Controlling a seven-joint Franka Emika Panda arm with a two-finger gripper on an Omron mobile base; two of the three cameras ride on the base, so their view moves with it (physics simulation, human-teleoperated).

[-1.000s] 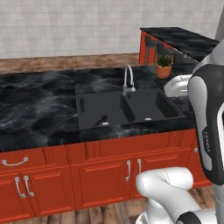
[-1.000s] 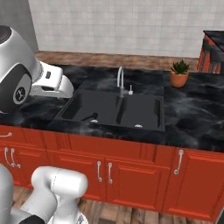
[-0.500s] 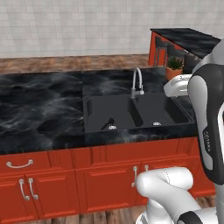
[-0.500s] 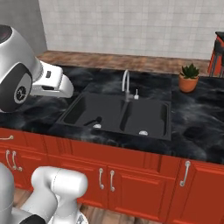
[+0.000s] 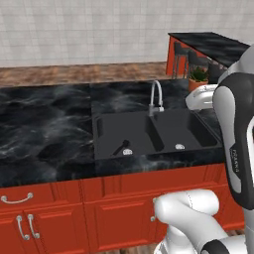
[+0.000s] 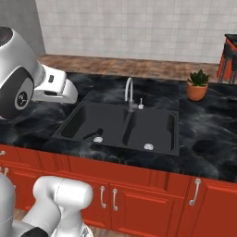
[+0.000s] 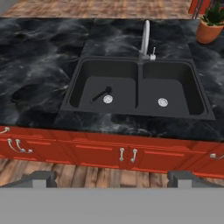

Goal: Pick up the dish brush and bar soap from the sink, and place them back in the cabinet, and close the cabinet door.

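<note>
Brush [image 7: 101, 93] lies flat in the left basin of the sink [image 7: 74, 89], head beside the drain [image 7: 107, 99], handle angling off to the left; hand [image 7: 112, 177] held high and back, spread wide, empty, likely ready for a descent once the base is closer.

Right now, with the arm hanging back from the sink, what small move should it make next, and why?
Probably roll the base closer to the left basin of the sink. The black dish brush lies there beside the round silver drain, and the gripper is open, high above and back from the counter, holding nothing. I cannot make out the soap from here, so the brush seems the sensible first target.
</note>
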